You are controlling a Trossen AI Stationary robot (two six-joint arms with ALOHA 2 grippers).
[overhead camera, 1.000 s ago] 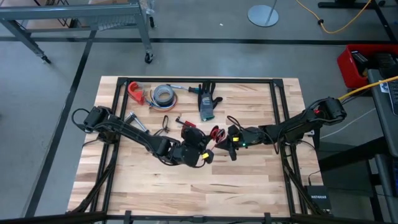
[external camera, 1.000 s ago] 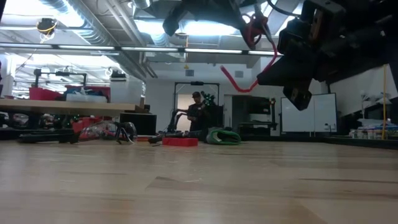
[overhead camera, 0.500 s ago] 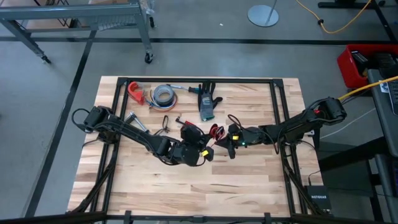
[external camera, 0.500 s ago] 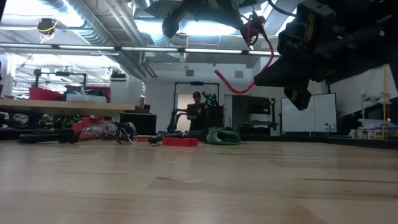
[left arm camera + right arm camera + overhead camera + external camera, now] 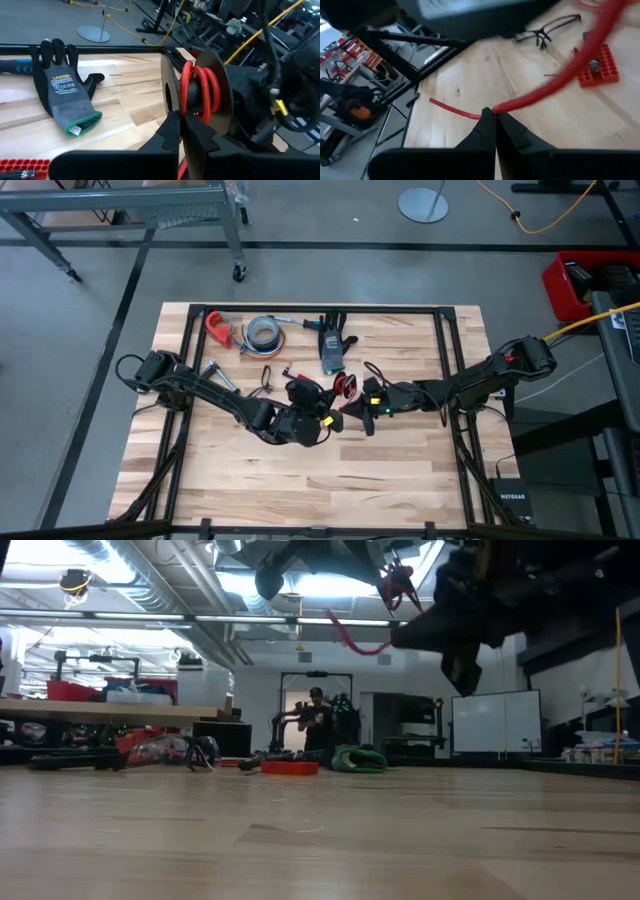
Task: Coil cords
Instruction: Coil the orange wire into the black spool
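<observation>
Both arms reach inward, raised above mid-table. The left gripper pinches the rim of the dark spool that the thin, glossy red cord is looped on; the right gripper clamps the cord's trailing length

There were two dark six-joint robot arms over one pale wooden table. One thin red cord was wound in about three loops on one dark round spool. One black-and-grey work glove with a green cuff lay on the wood, and the left wrist view showed the same single glove. One grey roll of tape sat beside one red clamp-like tool. One tied black cable loop lay near one flat red studded block. One thick yellow cable ran off the right side. One person stood in the room behind.
</observation>
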